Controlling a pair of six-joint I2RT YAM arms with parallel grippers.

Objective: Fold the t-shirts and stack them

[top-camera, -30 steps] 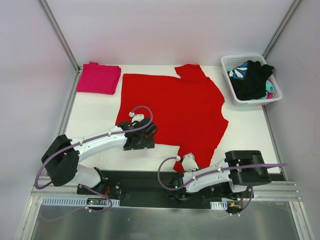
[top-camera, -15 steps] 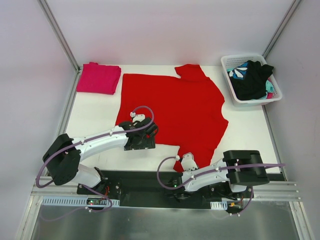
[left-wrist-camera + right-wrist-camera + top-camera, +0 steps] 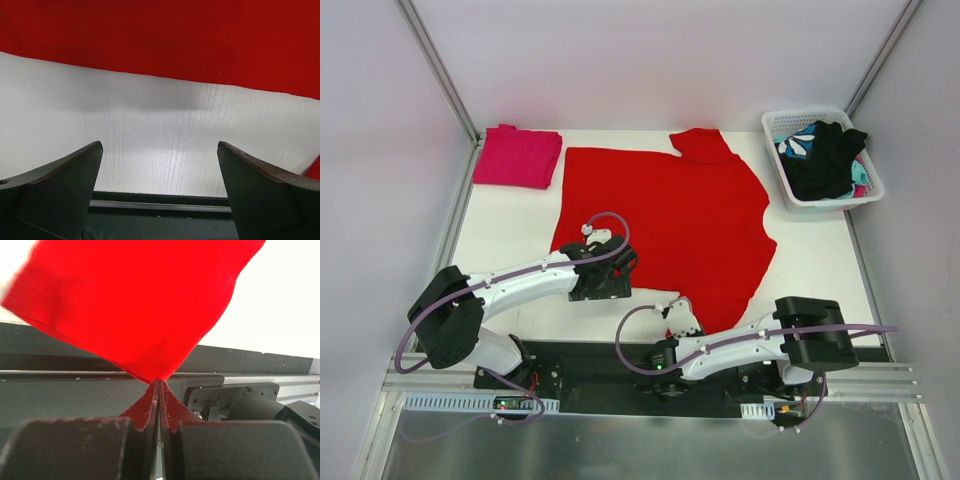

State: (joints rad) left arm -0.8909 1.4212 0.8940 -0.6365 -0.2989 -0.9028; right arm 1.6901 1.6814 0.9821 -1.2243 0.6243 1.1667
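- Lying spread flat across the middle of the white table (image 3: 510, 215), the red t-shirt (image 3: 670, 215) is being laid out with its long axis running left to right. Its straight hem is being turned toward the left. One sleeve (image 3: 700, 143) is being pointed at the far edge, the other toward the near edge. The collar cannot be made out.
- The tip of the near sleeve is being pinched by the right gripper (image 3: 159, 385), whose jaws are being pressed fully together on the red cloth. The cloth is being drawn to a point between them, in front of the black mounting plate (image 3: 60, 365) at the table's near edge.
- The left gripper (image 3: 160, 150) is being held with its jaws wide apart and nothing between them. Its dark fingers (image 3: 60, 185) are being kept over bare table just beside the shirt's near edge, with the red cloth lying beyond the fingertips.
- A magenta-pink t-shirt (image 3: 517, 157) is being kept folded in the far left corner, close to the red shirt's far hem corner.
- A white plastic basket (image 3: 775, 128) is being kept at the far right corner, with a black garment (image 3: 825, 160) and a teal-and-white patterned garment (image 3: 798, 142) heaped inside it.
- The table is being enclosed by pale walls (image 3: 640, 60) and slanting metal struts (image 3: 435, 65).
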